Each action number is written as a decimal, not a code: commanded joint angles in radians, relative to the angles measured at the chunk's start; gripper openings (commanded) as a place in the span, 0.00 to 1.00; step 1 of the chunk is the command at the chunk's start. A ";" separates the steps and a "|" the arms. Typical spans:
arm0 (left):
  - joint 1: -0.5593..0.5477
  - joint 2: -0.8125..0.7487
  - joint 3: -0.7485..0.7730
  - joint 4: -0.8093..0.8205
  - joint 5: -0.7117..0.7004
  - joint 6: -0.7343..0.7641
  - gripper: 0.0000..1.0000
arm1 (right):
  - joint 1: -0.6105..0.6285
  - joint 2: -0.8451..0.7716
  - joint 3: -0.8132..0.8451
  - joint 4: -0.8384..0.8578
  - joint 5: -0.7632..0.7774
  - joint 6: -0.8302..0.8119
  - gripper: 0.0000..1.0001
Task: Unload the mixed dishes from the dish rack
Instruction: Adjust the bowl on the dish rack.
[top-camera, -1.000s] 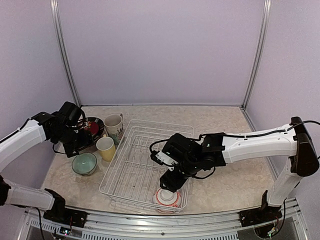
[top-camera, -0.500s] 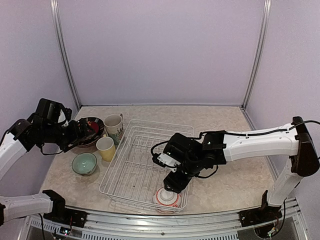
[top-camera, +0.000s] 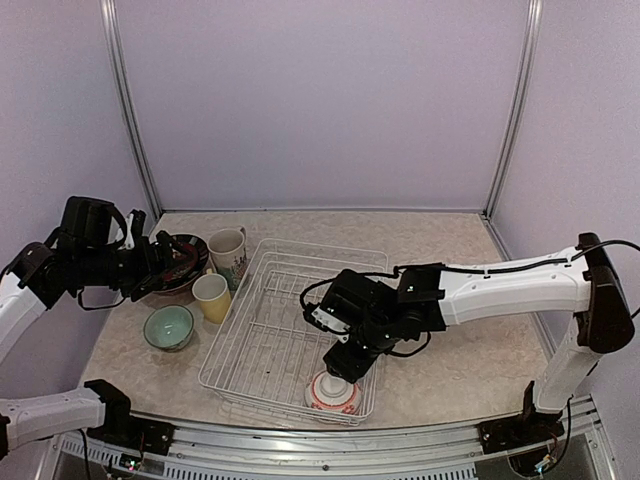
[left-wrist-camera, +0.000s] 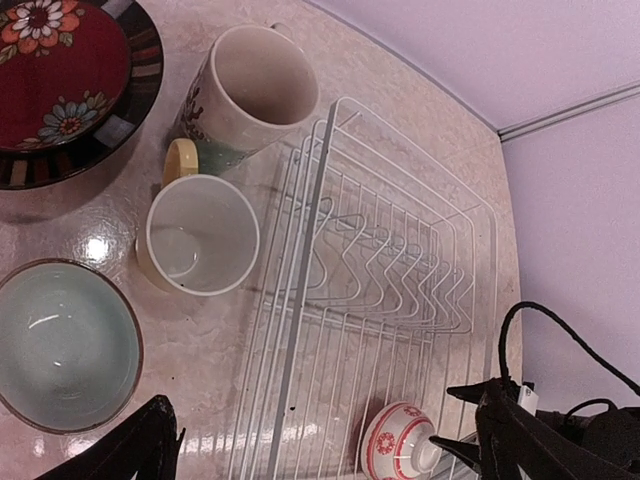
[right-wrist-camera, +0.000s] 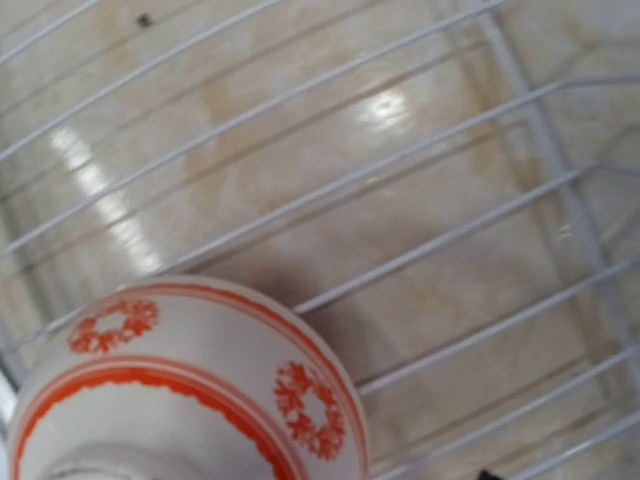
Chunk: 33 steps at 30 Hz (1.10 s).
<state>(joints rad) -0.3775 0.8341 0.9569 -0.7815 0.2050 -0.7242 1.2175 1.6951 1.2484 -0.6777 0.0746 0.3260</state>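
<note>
The white wire dish rack (top-camera: 262, 330) lies mid-table. A red-and-white bowl (top-camera: 333, 394) sits upside down in its near right corner, and also shows in the left wrist view (left-wrist-camera: 400, 445) and close up in the right wrist view (right-wrist-camera: 180, 390). My right gripper (top-camera: 342, 366) hangs just above the bowl; in the left wrist view (left-wrist-camera: 450, 418) its two tips stand apart beside the bowl's foot. My left gripper (top-camera: 152, 266) is raised at the left, open and empty. Left of the rack stand a red floral plate (top-camera: 180, 260), a white patterned mug (top-camera: 228, 255), a yellow cup (top-camera: 212, 296) and a pale-green bowl (top-camera: 168, 326).
The rack's plate slots (left-wrist-camera: 400, 270) hold nothing. The red floral plate (left-wrist-camera: 60, 80) has a dark rim beneath it; pink and teal plates cannot be made out. Purple walls close the back and sides. My right arm stretches across the table right of the rack.
My left arm has lifted, its gripper still beside the red floral plate. My right gripper has stayed low over the red-and-white bowl, shifting only slightly.
</note>
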 joint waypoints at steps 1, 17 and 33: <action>-0.014 -0.007 -0.011 0.016 0.020 0.005 0.99 | 0.004 0.049 0.024 -0.023 0.116 0.027 0.64; -0.241 0.042 -0.001 0.125 0.003 -0.033 0.99 | -0.028 0.140 0.063 0.063 0.258 0.163 0.63; -0.359 0.166 -0.008 0.249 0.012 -0.076 0.99 | -0.035 0.080 0.143 0.123 0.119 0.288 0.67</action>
<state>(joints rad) -0.7258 0.9825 0.9569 -0.5930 0.2039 -0.7895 1.1881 1.8721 1.4197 -0.5503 0.2462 0.5499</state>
